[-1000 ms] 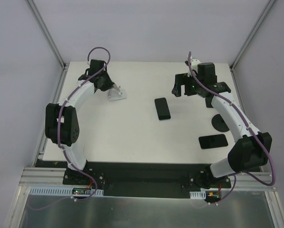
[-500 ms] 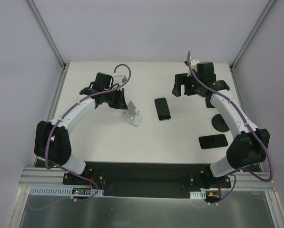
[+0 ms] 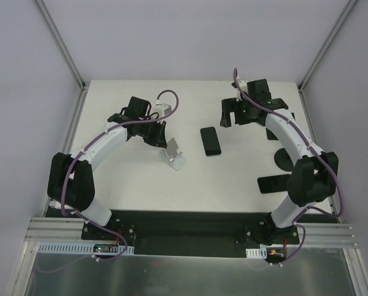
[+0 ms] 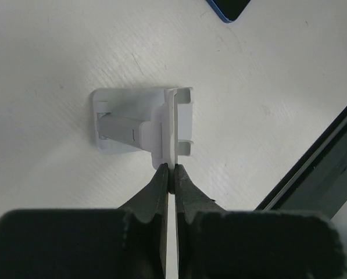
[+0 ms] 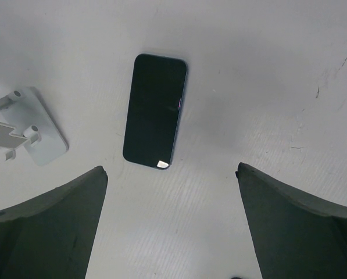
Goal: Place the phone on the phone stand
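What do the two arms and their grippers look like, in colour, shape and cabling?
Both the left arm and the right arm have white curved links joined by black, blocky joints. A purple cable runs along each arm and loops near the wrist. The left gripper and the right gripper have dark, matte fingers that taper towards the tips.

Dragged the phone stand from the far-left back of the bench toward the middle, to just left of the phone, pinched in the jaws of the left gripper. Nudged the right gripper slightly left; drew that elbow inward.
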